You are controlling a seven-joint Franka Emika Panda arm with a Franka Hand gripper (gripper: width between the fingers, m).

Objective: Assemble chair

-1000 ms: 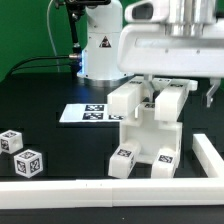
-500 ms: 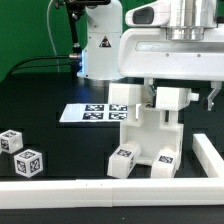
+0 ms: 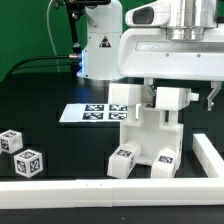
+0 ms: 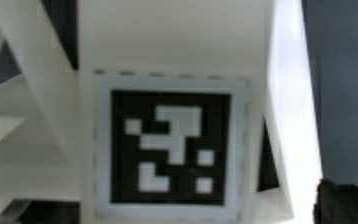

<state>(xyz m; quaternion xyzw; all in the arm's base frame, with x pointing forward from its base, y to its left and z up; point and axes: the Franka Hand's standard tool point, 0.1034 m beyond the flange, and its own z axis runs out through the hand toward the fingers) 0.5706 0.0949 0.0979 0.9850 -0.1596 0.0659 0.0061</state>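
Note:
The partly built chair stands in the middle of the black table: white tagged pieces joined into an upright frame with two blocks on top. My gripper hangs right over it, open. Its dark fingers flank the upper right block, and a gap shows beside that finger. In the wrist view a white chair piece with a black-and-white tag fills the picture, very close to the gripper. Two loose tagged cube legs lie at the exterior view's left.
The marker board lies flat behind the chair. A long white border rail runs along the front edge and up the exterior view's right side. The robot base stands at the back.
The gripper shifted slightly over the chair in the first half second, then held still. Its jaws stayed open and the chair's two upper blocks tilted.

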